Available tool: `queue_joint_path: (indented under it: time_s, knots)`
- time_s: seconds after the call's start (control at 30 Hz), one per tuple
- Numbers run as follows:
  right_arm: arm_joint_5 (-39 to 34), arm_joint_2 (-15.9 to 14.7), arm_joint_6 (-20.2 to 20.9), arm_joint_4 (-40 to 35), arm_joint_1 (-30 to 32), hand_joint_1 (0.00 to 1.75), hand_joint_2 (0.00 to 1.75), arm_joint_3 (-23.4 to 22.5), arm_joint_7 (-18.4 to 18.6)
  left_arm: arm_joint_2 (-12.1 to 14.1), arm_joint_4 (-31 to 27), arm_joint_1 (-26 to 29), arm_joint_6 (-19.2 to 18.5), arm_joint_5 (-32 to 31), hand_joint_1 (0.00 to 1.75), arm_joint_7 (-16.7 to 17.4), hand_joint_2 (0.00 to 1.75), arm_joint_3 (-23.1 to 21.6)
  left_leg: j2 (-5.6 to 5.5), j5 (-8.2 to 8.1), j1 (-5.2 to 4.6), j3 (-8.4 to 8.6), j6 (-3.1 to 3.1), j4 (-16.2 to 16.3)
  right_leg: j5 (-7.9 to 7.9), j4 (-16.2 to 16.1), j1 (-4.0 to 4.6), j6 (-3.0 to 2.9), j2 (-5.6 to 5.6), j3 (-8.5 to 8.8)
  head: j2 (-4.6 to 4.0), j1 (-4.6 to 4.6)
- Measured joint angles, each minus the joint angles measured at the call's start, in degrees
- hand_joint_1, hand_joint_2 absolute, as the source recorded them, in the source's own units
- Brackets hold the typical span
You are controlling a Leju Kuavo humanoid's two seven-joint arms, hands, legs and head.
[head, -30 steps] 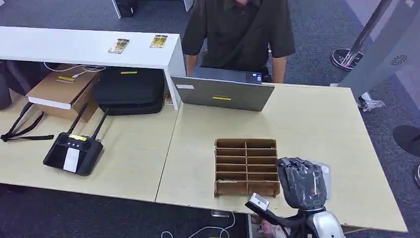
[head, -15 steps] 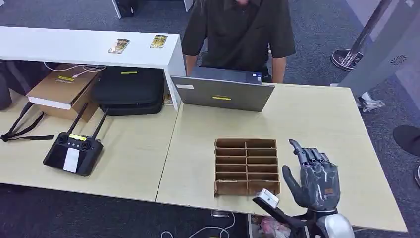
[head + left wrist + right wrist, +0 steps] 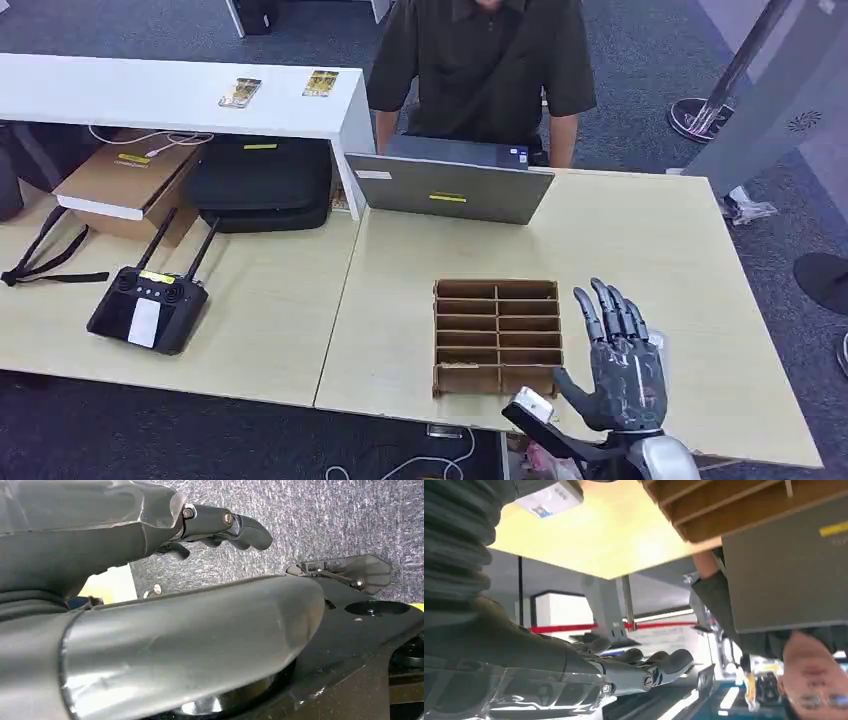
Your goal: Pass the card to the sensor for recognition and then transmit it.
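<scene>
Right hand (image 3: pixel 622 372) raised, fingers spread, empty.
Hovers just right of wooden slot rack (image 3: pixel 497 336); sensor (image 3: pixel 550 499) on table by it. Left hand (image 3: pixel 150 525): fingers extended, empty.

1. My right hand (image 3: pixel 622 362) covers most of a white sensor (image 3: pixel 657 343) lying just behind it; I can't read it.
2. The person (image 3: pixel 487 62) beyond the hand is cropped above the shoulders.
3. Slot contents in the brown organizer (image 3: pixel 497 335) beside it are indistinct.

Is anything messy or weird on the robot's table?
Nothing looks spilled, broken or knocked over. The brown slotted organizer sits squarely on the table, the laptop stands upright, and the right hand hovers open beside the organizer, holding nothing.
</scene>
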Motion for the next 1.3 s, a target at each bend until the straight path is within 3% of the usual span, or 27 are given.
queue_joint_path:
  time_s: [0.33, 0.93, 1.3]
  knots:
    - [-1.95, 0.24, 5.84, 0.15, 1.33, 0.00, 1.75, 3.35, 2.76, -0.07, -0.02, -0.01, 0.00, -0.31, 0.00, 0.15, 0.00, 0.81, 0.00, 0.00, 0.00, 0.00, 0.00, 0.00, 0.00, 0.00, 0.00, 0.00, 0.00, 0.00, 0.00, 0.00]
    - [-6.60, 0.42, 4.84, 4.29, -0.07, 0.00, 1.75, 10.89, 2.30, -0.09, 0.00, -1.00, -1.05, -1.40, 0.00, -0.28, 0.00, 0.83, 0.00, 0.00, 0.01, 0.00, 0.00, -0.01, 0.00, 0.01, 0.00, 0.00, 0.00, 0.01, 0.00, 0.00]
    - [-7.54, 3.87, 4.75, 9.66, -3.43, 0.00, 1.75, 13.75, 0.00, -0.35, 0.00, -1.48, -1.53, -1.11, 0.00, -0.68, 0.00, 0.90, 0.01, 0.01, 0.01, 0.00, -0.01, -0.01, 0.00, 0.02, 0.01, 0.00, 0.01, 0.00, 0.00, 0.00]
